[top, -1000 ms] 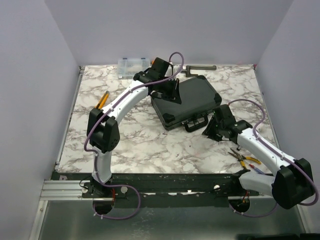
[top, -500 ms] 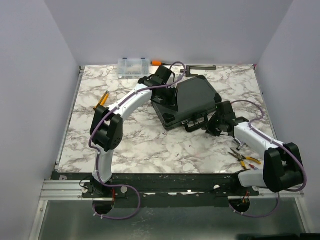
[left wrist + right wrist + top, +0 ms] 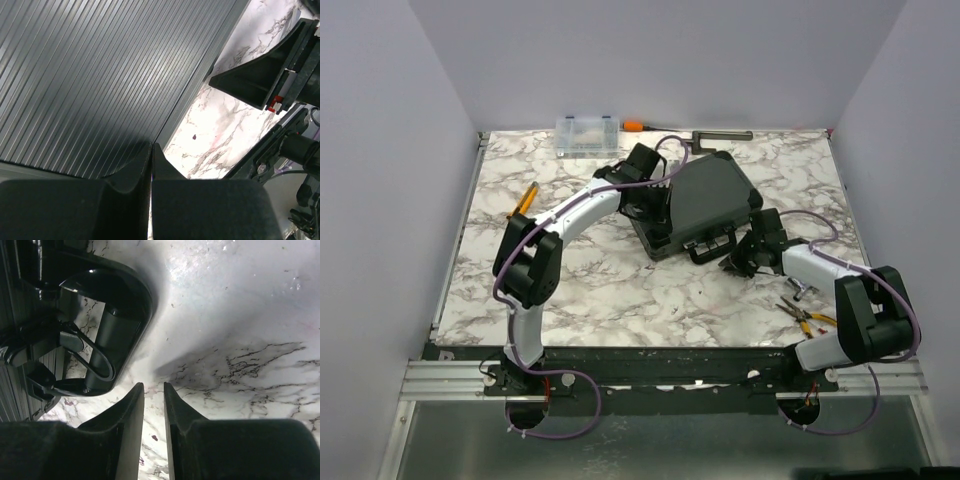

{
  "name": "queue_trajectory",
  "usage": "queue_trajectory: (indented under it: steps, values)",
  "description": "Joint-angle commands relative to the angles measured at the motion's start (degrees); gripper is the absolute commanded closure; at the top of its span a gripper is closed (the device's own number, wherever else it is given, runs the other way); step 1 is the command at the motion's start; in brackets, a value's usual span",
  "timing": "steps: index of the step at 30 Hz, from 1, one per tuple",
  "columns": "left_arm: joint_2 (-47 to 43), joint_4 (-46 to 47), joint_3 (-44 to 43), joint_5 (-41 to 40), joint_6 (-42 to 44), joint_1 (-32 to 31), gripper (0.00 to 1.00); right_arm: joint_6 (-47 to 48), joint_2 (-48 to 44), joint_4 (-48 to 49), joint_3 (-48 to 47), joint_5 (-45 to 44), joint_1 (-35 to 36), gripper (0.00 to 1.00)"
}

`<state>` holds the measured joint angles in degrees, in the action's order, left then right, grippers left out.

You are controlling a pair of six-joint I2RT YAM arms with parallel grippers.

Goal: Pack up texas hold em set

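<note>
**Inspector:** Overhead view. Where is the case lying?

**Assistant:** The black briefcase [image 3: 705, 195] is lying closed on the marble table [image 3: 610, 290], toward the far centre, with its handle [image 3: 713, 246] facing the arms. The left gripper [image 3: 658, 213] is sitting over the case's left edge, and its arm is bending in a long arc from the near left. The right gripper [image 3: 738, 262] is hovering low, just right of the handle. Open marble is running along the near side, and pliers [image 3: 810, 318] are lying by the right arm.

**Inspector:** Left wrist?

**Assistant:** The fingers are pressing together with nothing between them. The ribbed lid [image 3: 100, 75] is filling the view beneath them — I cannot tell whether they are touching it.

**Inspector:** Right wrist?

**Assistant:** The jaws are standing narrowly apart and empty over bare marble — the handle is lying just up-left of the tips, apart from them.
</note>
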<state>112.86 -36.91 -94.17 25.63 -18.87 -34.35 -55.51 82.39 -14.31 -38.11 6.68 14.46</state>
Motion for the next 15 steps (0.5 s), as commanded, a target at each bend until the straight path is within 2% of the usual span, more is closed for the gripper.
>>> queue_trajectory:
  steps: [1, 15]
  values:
    - [-0.9, -1.5, 4.3, -2.0, 0.2, -0.7, 1.00, -1.9, 2.2, 3.5, 1.2, 1.9, -0.7, 0.76]
    - [-3.2, -0.3, 8.7, -1.5, 0.3, -1.0, 1.00, -2.1, 6.4, 5.1, -2.0, 1.8, -1.0, 0.83]
